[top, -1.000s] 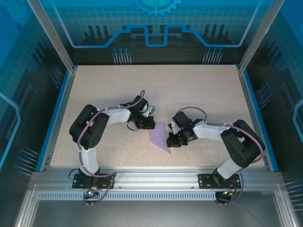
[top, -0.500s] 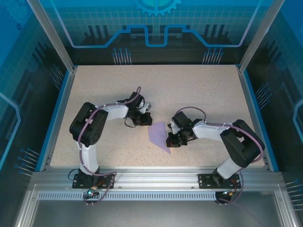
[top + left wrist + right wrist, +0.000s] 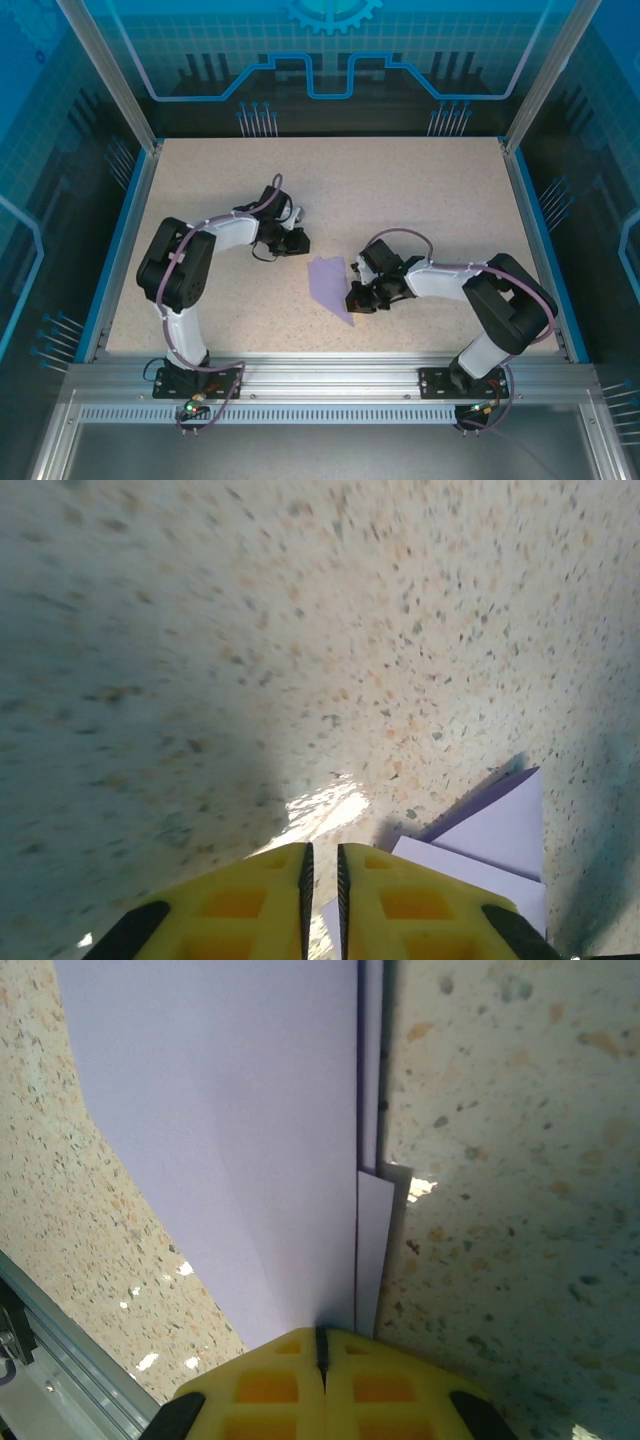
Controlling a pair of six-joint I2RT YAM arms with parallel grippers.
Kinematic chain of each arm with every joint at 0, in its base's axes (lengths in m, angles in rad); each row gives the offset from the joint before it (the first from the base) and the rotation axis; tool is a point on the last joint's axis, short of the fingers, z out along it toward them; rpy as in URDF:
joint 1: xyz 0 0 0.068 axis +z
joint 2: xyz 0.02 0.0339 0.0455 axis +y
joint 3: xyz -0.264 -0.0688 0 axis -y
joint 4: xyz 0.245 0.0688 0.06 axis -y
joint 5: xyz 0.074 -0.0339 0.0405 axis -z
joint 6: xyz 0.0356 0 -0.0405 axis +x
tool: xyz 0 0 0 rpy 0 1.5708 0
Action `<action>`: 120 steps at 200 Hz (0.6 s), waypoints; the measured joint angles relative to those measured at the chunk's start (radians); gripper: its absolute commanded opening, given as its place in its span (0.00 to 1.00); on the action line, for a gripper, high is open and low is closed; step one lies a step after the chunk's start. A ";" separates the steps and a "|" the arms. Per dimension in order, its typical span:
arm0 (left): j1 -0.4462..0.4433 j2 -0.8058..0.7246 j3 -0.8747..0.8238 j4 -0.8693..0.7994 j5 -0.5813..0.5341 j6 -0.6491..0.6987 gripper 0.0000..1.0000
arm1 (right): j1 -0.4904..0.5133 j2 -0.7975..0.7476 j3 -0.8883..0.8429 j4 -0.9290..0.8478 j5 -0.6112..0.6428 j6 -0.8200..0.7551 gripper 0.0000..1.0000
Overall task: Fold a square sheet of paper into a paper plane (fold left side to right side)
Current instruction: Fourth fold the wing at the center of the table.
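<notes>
Slippage is my worry: right gripper (image 3: pixel 321 1338) jaws shut with the folded lavender paper (image 3: pixel 220 1110) at their tips, left gripper (image 3: pixel 321 850) jaws barely parted, empty, paper just right of them, so any drag could skew the fold.

- Table (image 3: pixel 400 190): flat top, beige with dark and orange speckles. Blue edging (image 3: pixel 118 260) is fitted along the left and right sides, and a metal rail (image 3: pixel 330 375) along the near edge.
- Sheet of paper (image 3: pixel 328 283): lavender, folded into overlapping layers. It is laid flat near the middle of the top, with one pointed corner turned toward the near rail.
</notes>
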 measured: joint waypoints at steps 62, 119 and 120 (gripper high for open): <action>0.005 -0.290 -0.203 0.049 0.034 -0.087 0.41 | 0.026 -0.057 -0.045 0.068 0.040 0.034 0.23; -0.044 -0.456 -0.413 0.167 0.106 -0.295 0.53 | 0.032 -0.216 -0.021 0.010 0.187 -0.086 0.47; -0.047 -0.457 -0.416 0.169 0.106 -0.299 0.53 | 0.032 -0.217 -0.020 0.010 0.188 -0.089 0.47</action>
